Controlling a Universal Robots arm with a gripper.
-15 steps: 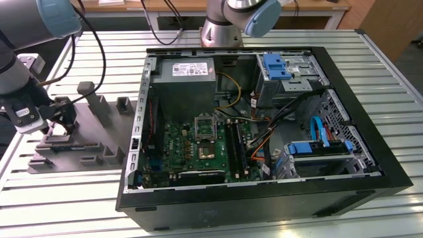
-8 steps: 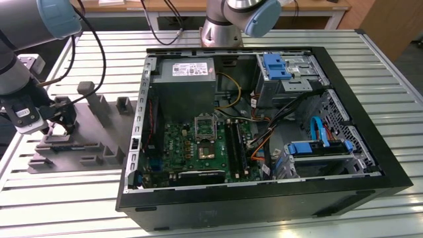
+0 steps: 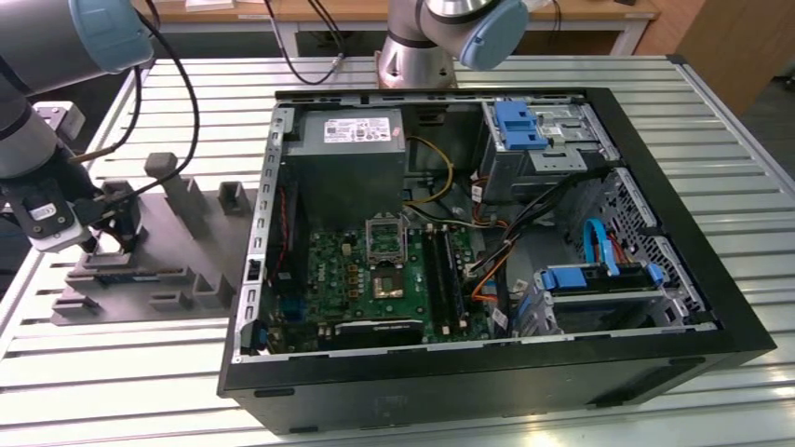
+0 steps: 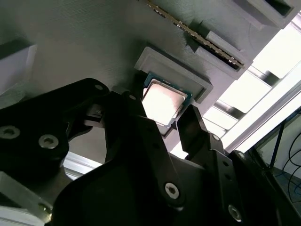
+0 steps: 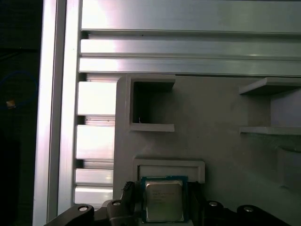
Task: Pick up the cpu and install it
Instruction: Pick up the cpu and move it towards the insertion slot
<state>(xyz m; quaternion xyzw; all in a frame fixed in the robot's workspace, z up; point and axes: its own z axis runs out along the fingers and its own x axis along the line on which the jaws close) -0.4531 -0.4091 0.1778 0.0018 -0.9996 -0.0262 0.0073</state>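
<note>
Fingers (image 4: 190,125) of the gripper (image 4: 163,101) stand on either side of the cpu (image 5: 163,200) and are closing towards two opposite edges of it, but the gripper is not yet clamped on the chip. In both wrist views the cpu shows its shiny silver-grey top with a thin blue-green edge. It lies flat in a shallow raised seat of the grey moulded tray (image 5: 225,141), and the seat's rim shows just beyond the chip.

Past the seat, the first wrist view shows a square open pocket (image 5: 150,106) in the tray, and then the bright aluminium slats of the table (image 5: 188,47).

In the exterior view the arm (image 3: 37,121) comes down at the exterior view's left, with the gripper low over the near end of the tray among its upright blocks (image 3: 186,200). The tray lies just beside an open black computer case (image 3: 497,377), which is laid on its side on the slatted table.

Inside the case a green motherboard (image 3: 360,289) faces up, with a square socket (image 3: 387,281) near its middle. Further back is a grey power supply (image 3: 360,140), and towards the exterior view's right are drive cages with blue latches (image 3: 519,124) and loose cables. At the table's far edge — behind the case — stands the arm's base (image 3: 416,60).
</note>
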